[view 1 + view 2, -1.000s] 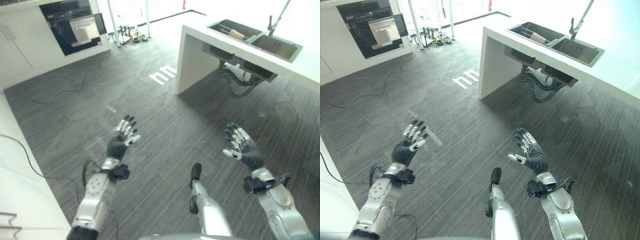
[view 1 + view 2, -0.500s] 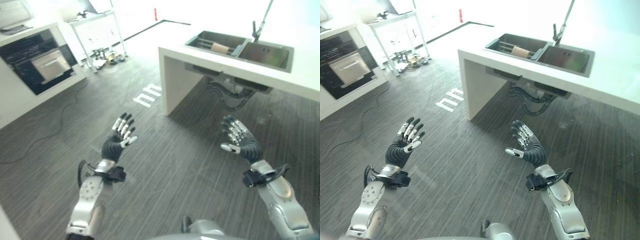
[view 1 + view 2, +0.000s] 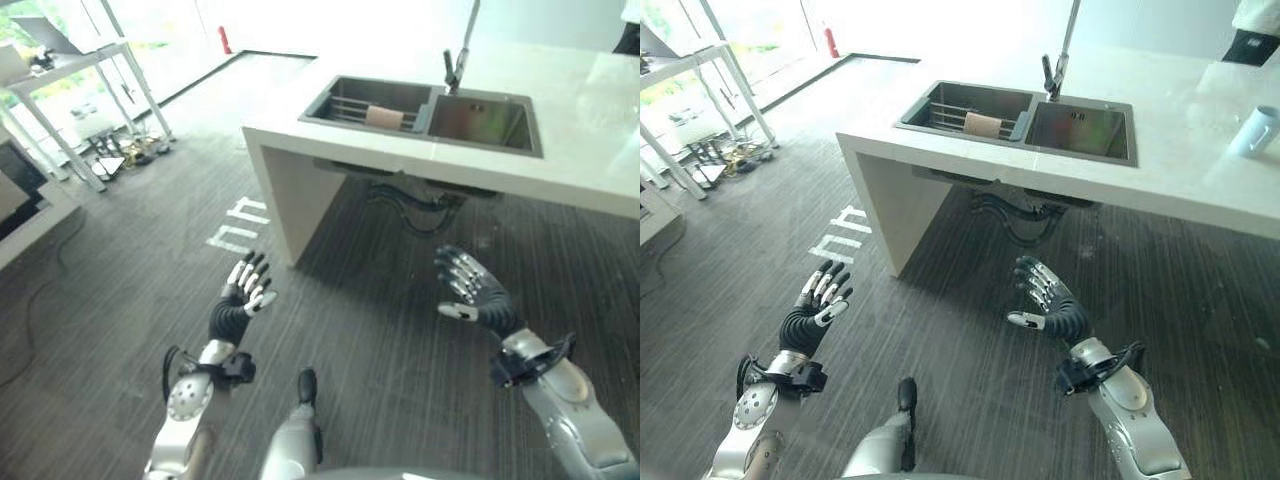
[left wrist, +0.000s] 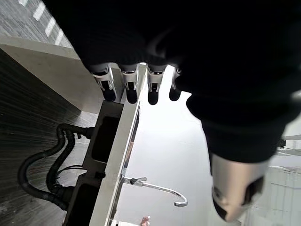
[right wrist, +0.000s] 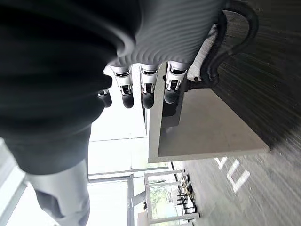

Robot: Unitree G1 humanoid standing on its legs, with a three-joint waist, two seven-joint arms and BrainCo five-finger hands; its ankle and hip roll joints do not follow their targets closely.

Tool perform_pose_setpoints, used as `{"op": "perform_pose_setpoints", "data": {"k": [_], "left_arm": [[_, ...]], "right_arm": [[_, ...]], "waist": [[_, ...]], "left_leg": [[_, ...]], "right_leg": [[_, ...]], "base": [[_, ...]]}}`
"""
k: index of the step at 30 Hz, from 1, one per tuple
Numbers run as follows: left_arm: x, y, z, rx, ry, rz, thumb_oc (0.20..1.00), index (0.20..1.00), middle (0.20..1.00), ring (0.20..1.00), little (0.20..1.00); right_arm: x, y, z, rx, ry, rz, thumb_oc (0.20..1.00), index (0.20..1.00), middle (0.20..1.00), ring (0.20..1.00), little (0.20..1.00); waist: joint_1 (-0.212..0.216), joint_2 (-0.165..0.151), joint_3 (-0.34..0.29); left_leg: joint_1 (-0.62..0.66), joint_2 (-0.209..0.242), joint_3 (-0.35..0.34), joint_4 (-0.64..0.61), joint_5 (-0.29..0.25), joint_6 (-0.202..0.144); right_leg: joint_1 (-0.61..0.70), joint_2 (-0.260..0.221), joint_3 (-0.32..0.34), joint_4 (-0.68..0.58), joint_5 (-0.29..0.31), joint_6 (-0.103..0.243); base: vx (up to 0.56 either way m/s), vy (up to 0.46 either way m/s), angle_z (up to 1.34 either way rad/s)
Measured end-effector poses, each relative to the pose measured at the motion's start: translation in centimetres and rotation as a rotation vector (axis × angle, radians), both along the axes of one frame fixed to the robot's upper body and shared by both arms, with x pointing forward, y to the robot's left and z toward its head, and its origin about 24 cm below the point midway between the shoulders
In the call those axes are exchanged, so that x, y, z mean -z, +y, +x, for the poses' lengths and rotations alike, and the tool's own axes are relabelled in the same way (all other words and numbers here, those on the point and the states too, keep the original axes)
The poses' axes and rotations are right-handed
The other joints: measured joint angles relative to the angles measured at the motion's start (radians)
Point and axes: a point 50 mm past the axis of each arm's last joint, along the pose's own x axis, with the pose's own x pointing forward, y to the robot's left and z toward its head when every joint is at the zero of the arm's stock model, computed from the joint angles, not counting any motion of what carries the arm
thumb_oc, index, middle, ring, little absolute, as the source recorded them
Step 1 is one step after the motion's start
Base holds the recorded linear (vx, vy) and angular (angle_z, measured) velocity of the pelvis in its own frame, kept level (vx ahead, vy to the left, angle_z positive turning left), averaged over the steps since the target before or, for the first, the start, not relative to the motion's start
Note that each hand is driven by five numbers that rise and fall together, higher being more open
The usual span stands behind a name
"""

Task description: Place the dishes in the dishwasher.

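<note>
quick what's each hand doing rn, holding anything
Left hand: open, holding nothing, raised over the floor.
Right hand: open, holding nothing, raised over the floor short of the sink counter.

Both hands, the left hand [image 3: 240,300] and the right hand [image 3: 478,295], hung with fingers spread over bare dark floor [image 3: 380,330], well apart, with nothing between them. Ahead stood the white counter [image 3: 1200,180]; its end panel [image 3: 890,205] blocked the left side, while pipes [image 3: 1015,215] hung in the gap beneath. In the sink [image 3: 1025,120], a rack and a tan roll [image 3: 983,124] filled the left basin; a faucet [image 3: 1055,60] rose at the far edge. A white cup [image 3: 1252,130] stood near the counter's right edge.
</note>
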Motion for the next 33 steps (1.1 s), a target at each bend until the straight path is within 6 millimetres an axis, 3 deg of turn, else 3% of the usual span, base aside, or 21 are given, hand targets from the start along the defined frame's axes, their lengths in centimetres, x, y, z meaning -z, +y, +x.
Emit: {"op": "perform_pose_setpoints", "data": {"k": [1, 5, 7, 8, 9, 11, 14, 18, 19, 20, 21, 22, 23, 24, 25, 26, 28, 30, 33], "left_arm": [[-0.5, -0.1, 0.5, 0.004, -0.021, 0.003, 1.000, 1.000, 1.000, 1.000, 1.000], [-2.8, -0.3, 1.5, 0.030, -0.108, 0.021, 1.000, 1.000, 1.000, 1.000, 1.000], [-3.4, -0.3, 1.7, 0.042, -0.129, 0.027, 1.000, 1.000, 1.000, 1.000, 1.000], [-3.3, -0.3, 1.8, 0.042, -0.120, 0.024, 1.000, 1.000, 1.000, 1.000, 1.000], [-3.3, -0.3, 1.8, 0.049, -0.117, 0.027, 1.000, 1.000, 1.000, 1.000, 1.000], [-3.0, -0.1, 1.8, 0.052, -0.095, 0.029, 1.000, 1.000, 1.000, 1.000, 1.000], [-2.8, -0.1, 1.6, 0.062, -0.084, 0.032, 1.000, 1.000, 1.000, 1.000, 1.000], [-2.6, -0.3, 1.5, 0.079, -0.082, 0.030, 1.000, 1.000, 1.000, 1.000, 1.000], [-2.6, -0.4, 1.4, 0.085, -0.079, 0.030, 1.000, 1.000, 1.000, 1.000, 1.000], [-2.5, -0.5, 1.4, 0.088, -0.077, 0.032, 1.000, 1.000, 1.000, 1.000, 1.000], [-2.1, -0.7, 1.1, 0.094, -0.061, 0.034, 1.000, 1.000, 1.000, 1.000, 1.000], [-1.6, -1.0, 0.8, 0.106, -0.040, 0.058, 1.000, 1.000, 1.000, 1.000, 1.000], [-1.4, -1.1, 0.7, 0.107, -0.031, 0.062, 1.000, 1.000, 1.000, 1.000, 1.000], [-1.5, -0.8, 0.7, 0.100, -0.028, 0.072, 1.000, 1.000, 1.000, 1.000, 1.000], [-1.6, -0.4, 0.9, 0.088, -0.029, 0.085, 1.000, 1.000, 1.000, 1.000, 1.000], [-1.9, 0.2, 1.0, 0.063, -0.033, 0.098, 1.000, 1.000, 1.000, 1.000, 1.000], [-1.9, 0.5, 0.9, 0.039, -0.032, 0.101, 1.000, 1.000, 1.000, 1.000, 1.000], [-1.6, 0.2, 0.8, 0.036, -0.019, 0.087, 1.000, 1.000, 1.000, 1.000, 1.000], [-1.6, -0.2, 0.7, 0.044, -0.020, 0.082, 1.000, 1.000, 1.000, 1.000, 1.000]], "right_arm": [[-0.1, 0.1, 0.0, 0.000, -0.006, 0.012, 1.000, 1.000, 1.000, 1.000, 1.000], [-1.5, 1.0, -0.1, -0.003, -0.076, 0.074, 1.000, 1.000, 1.000, 1.000, 1.000], [-1.9, 1.7, 0.2, -0.009, -0.098, 0.094, 1.000, 1.000, 1.000, 1.000, 1.000], [-1.9, 1.7, 0.3, 0.001, -0.102, 0.091, 1.000, 1.000, 1.000, 1.000, 1.000], [-2.0, 1.6, 0.4, 0.014, -0.106, 0.092, 1.000, 1.000, 1.000, 1.000, 1.000], [-2.0, 1.6, 0.4, 0.037, -0.111, 0.118, 1.000, 1.000, 1.000, 1.000, 1.000], [-2.0, 1.5, 0.4, 0.043, -0.109, 0.117, 1.000, 1.000, 1.000, 1.000, 1.000], [-1.6, 1.5, 0.1, 0.050, -0.096, 0.106, 1.000, 1.000, 1.000, 1.000, 1.000], [-1.6, 1.6, 0.1, 0.052, -0.095, 0.109, 1.000, 1.000, 1.000, 1.000, 1.000], [-1.5, 1.8, 0.1, 0.047, -0.094, 0.115, 1.000, 1.000, 1.000, 1.000, 1.000], [-1.3, 2.0, 0.0, 0.044, -0.084, 0.120, 1.000, 1.000, 1.000, 1.000, 1.000], [-1.1, 2.3, -0.1, 0.031, -0.077, 0.123, 1.000, 1.000, 1.000, 1.000, 1.000], [-1.2, 2.7, 0.0, 0.011, -0.078, 0.123, 1.000, 1.000, 1.000, 1.000, 1.000], [-1.2, 3.1, 0.0, -0.020, -0.078, 0.103, 1.000, 1.000, 1.000, 1.000, 1.000], [-1.1, 2.9, -0.1, -0.031, -0.070, 0.078, 1.000, 1.000, 1.000, 1.000, 1.000], [-0.7, 2.3, -0.4, -0.026, -0.052, 0.057, 1.000, 1.000, 1.000, 1.000, 1.000], [-0.3, 2.2, -0.7, -0.028, -0.030, 0.062, 1.000, 1.000, 1.000, 1.000, 1.000], [-0.4, 2.3, -0.7, -0.045, -0.034, 0.063, 1.000, 1.000, 1.000, 1.000, 1.000], [-1.0, 2.5, -0.7, -0.069, -0.059, 0.063, 1.000, 1.000, 1.000, 1.000, 1.000]], "waist": [[0.003, -0.013, -0.001], [0.031, -0.019, -0.003], [0.066, -0.019, -0.007], [0.062, -0.020, -0.008], [0.061, -0.016, -0.009], [0.063, -0.020, -0.011], [0.066, -0.019, -0.019], [0.053, -0.021, -0.036], [0.056, -0.018, -0.037], [0.053, -0.012, -0.035], [0.044, -0.001, -0.032], [0.039, 0.016, -0.036], [0.028, 0.027, -0.034], [0.022, 0.020, -0.035], [0.021, 0.019, -0.035], [0.010, 0.008, -0.037], [-0.003, -0.018, -0.033], [-0.003, -0.025, -0.028], [-0.005, -0.024, -0.031]], "left_leg": [[0.010, -0.010, 0.027, -0.001, 0.000, 0.000], [0.075, -0.068, 0.059, -0.008, 0.013, 0.018], [0.089, -0.107, 0.049, -0.005, 0.030, 0.049], [0.097, -0.124, 0.048, -0.005, 0.024, 0.057], [0.104, -0.138, 0.041, -0.006, 0.015, 0.076], [0.136, -0.155, 0.020, -0.016, -0.010, 0.143], [0.194, -0.155, 0.017, -0.079, 0.005, 0.175], [0.219, -0.154, 0.011, -0.096, 0.003, 0.177], [0.218, -0.152, 0.018, -0.087, 0.009, 0.169], [0.218, -0.149, 0.025, -0.070, -0.013, 0.170], [0.250, -0.130, 0.018, -0.086, -0.029, 0.176], [0.273, -0.116, 0.031, -0.097, -0.032, 0.181], [0.288, -0.107, 0.044, -0.112, -0.035, 0.177], [0.300, -0.106, 0.064, -0.124, -0.042, 0.151], [0.302, -0.111, 0.075, -0.131, -0.037, 0.134], [0.314, -0.119, 0.074, -0.129, -0.051, 0.114], [0.348, -0.134, 0.075, -0.129, -0.066, 0.106], [0.389, -0.134, 0.081, -0.125, -0.081, 0.103], [0.458, -0.090, 0.052, -0.139, -0.109, 0.060]], "right_leg": [[-0.018, -0.016, -0.005, 0.048, 0.004, 0.009], [-0.029, -0.079, -0.055, 0.144, 0.021, 0.080], [-0.066, -0.083, -0.084, 0.103, 0.024, 0.083], [-0.066, -0.096, -0.133, 0.121, 0.028, 0.081], [-0.073, -0.105, -0.133, 0.146, 0.047, 0.092], [-0.102, -0.107, -0.129, 0.209, 0.061, 0.113], [-0.171, -0.118, -0.127, 0.305, 0.041, 0.147], [-0.253, -0.117, -0.122, 0.476, 0.064, 0.165], [-0.273, -0.110, -0.119, 0.523, 0.086, 0.179], [-0.357, -0.106, -0.096, 0.671, 0.137, 0.205], [-0.493, -0.112, -0.096, 0.904, 0.293, 0.207], [-0.619, -0.123, -0.114, 1.035, 0.232, 0.197], [-0.696, -0.134, -0.152, 1.010, 0.179, 0.190], [-0.761, -0.160, -0.217, 0.858, 0.127, 0.160], [-0.774, -0.174, -0.268, 0.682, 0.117, 0.136], [-0.744, -0.175, -0.317, 0.354, 0.151, 0.132], [-0.696, -0.180, -0.327, 0.094, 0.226, 0.137], [-0.640, -0.207, -0.351, -0.002, 0.330, 0.128], [-0.509, -0.187, -0.320, -0.013, 0.388, 0.139]], "base": [[0.29, 0.150, 0.09], [0.26, 0.141, -0.10], [0.22, 0.140, -0.34], [0.22, 0.152, 0.07], [0.26, 0.180, 0.21], [0.27, 0.222, 0.21], [0.17, 0.191, -0.02], [0.12, 0.195, 0.04], [0.14, 0.227, -0.09], [0.12, 0.175, -0.16], [0.13, 0.084, -0.20], [0.20, -0.044, -0.23], [0.23, -0.152, -0.37], [0.24, -0.264, -0.39], [0.20, -0.302, -0.29], [0.23, -0.363, -0.11], [0.21, -0.299, -0.01], [0.20, -0.230, -0.09], [0.21, -0.308, 0.15]]}}
